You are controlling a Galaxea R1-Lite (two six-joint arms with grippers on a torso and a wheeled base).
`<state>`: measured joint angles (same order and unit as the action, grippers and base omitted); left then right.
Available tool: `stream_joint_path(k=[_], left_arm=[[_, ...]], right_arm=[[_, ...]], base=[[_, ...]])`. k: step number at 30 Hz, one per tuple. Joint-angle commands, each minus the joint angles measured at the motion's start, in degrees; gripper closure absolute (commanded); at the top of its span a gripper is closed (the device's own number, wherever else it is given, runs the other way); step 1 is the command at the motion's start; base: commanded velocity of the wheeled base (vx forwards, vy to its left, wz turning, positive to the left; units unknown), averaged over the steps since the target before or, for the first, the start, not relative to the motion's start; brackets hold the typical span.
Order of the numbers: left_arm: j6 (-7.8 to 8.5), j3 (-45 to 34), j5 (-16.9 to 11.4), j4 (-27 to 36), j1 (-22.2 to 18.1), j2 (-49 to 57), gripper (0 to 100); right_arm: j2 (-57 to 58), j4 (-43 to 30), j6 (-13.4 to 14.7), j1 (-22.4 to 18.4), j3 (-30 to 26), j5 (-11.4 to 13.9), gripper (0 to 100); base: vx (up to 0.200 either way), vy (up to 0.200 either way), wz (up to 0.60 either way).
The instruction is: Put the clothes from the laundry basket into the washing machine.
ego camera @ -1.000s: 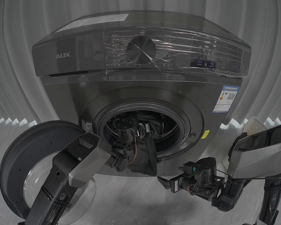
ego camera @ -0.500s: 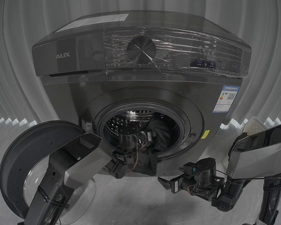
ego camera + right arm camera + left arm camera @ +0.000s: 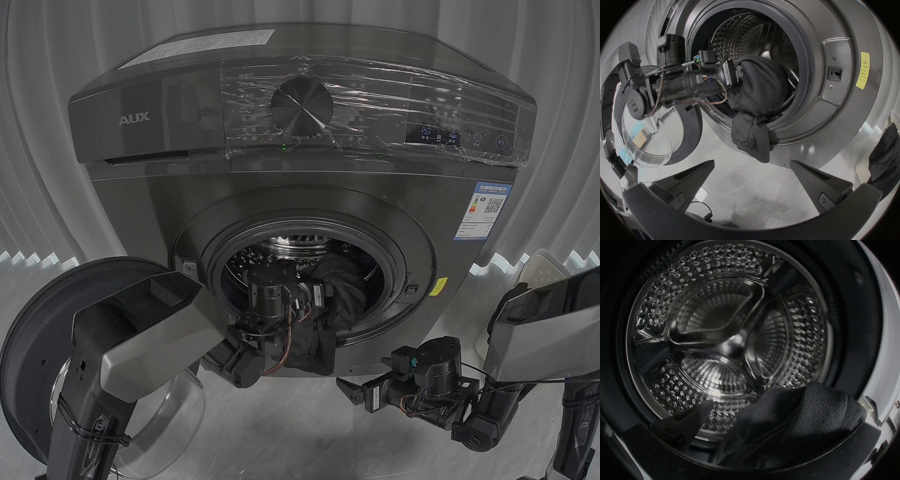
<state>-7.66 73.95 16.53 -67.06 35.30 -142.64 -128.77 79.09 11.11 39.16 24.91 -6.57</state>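
The grey washing machine (image 3: 300, 181) stands with its round opening uncovered. A dark garment (image 3: 340, 287) is bunched in the lower right of the opening, and one end hangs over the lip (image 3: 309, 350). My left gripper (image 3: 325, 297) is at the mouth of the drum (image 3: 725, 324), right against the garment (image 3: 762, 84). In the left wrist view one finger (image 3: 690, 421) stands wide and bare, while the garment (image 3: 803, 415) covers the other side. My right gripper (image 3: 353, 390) hangs low in front of the machine, open and empty, with the floor between its fingers (image 3: 693, 178).
The machine's door (image 3: 37, 350) is swung fully open to the left, behind my left arm. A pale laundry basket (image 3: 544, 265) stands at the machine's right, with more dark clothes (image 3: 884, 156) in it. Bare floor lies in front of the machine.
The garment, which hung across the opening, now sits bunched deeper in the drum's lower right. My left forearm has swung out to the left. The right arm has stayed put.
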Motion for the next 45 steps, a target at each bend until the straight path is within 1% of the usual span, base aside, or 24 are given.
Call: stream_joint_path(k=[1, 11, 14, 19, 24, 28, 32, 36, 38, 42, 44, 45], left_arm=[[0.10, 14.91, 6.67, 5.89, -3.31, -5.28, 0], [0.54, 11.31, 6.76, 6.94, -3.49, -5.54, 0], [1.85, 9.20, 7.11, 7.47, -4.01, -5.37, 0], [2.03, 6.12, 7.11, 7.73, -3.93, -4.49, 0], [2.65, 3.22, 6.94, 8.26, -3.58, -2.90, 0], [2.65, 1.20, 6.58, 8.26, -3.22, -1.50, 0], [2.29, -3.02, 5.71, 9.14, -1.82, 0.26, 0], [1.85, -6.89, 3.24, 11.25, -0.50, 3.16, 0], [1.50, -7.06, 3.24, 10.99, 0.20, 3.42, 0], [0.18, -8.29, 3.42, 10.46, 1.43, 5.09, 0], [-0.78, -9.44, 3.51, 10.63, 2.23, 6.32, 0], [-0.78, -9.44, 3.51, 10.63, 2.23, 6.32, 0]], right_arm=[[0.01, 0.01, -0.03, 0.04, -0.12, -0.02, 0], [-0.25, 0.01, 0.06, 0.13, -0.12, -0.02, 0], [-0.34, 0.01, -0.03, 0.13, -0.03, -0.02, 0], [-0.52, 0.10, 0.06, 0.04, -0.03, -0.02, 0], [-0.69, 0.10, 0.06, 0.13, -0.03, -0.02, 0], [-0.87, 0.10, 0.06, 0.04, -0.12, -0.02, 0], [-0.87, 0.10, 0.06, 0.04, -0.03, -0.02, 0], [-0.96, 0.18, 0.06, 0.04, -0.12, -0.02, 0], [-1.31, 0.27, 0.14, 0.04, -0.12, -0.02, 0], [-2.19, 2.03, 0.76, 0.13, -0.38, -0.02, 0], [-3.33, 3.96, 1.11, 0.04, -0.47, -0.02, 0], [-3.33, 3.96, 1.11, 0.04, -0.47, -0.02, 0]], base=[[0.000, 0.000, 0.00], [0.000, 0.000, 0.00], [0.000, 0.000, 0.00], [0.000, 0.000, 0.00], [0.000, 0.000, 0.00], [0.000, 0.000, 0.00], [0.000, 0.000, 0.00], [0.000, 0.000, 0.00], [0.000, 0.000, 0.00], [0.000, 0.000, 0.00], [0.000, 0.000, 0.00], [0.000, 0.000, 0.00]])
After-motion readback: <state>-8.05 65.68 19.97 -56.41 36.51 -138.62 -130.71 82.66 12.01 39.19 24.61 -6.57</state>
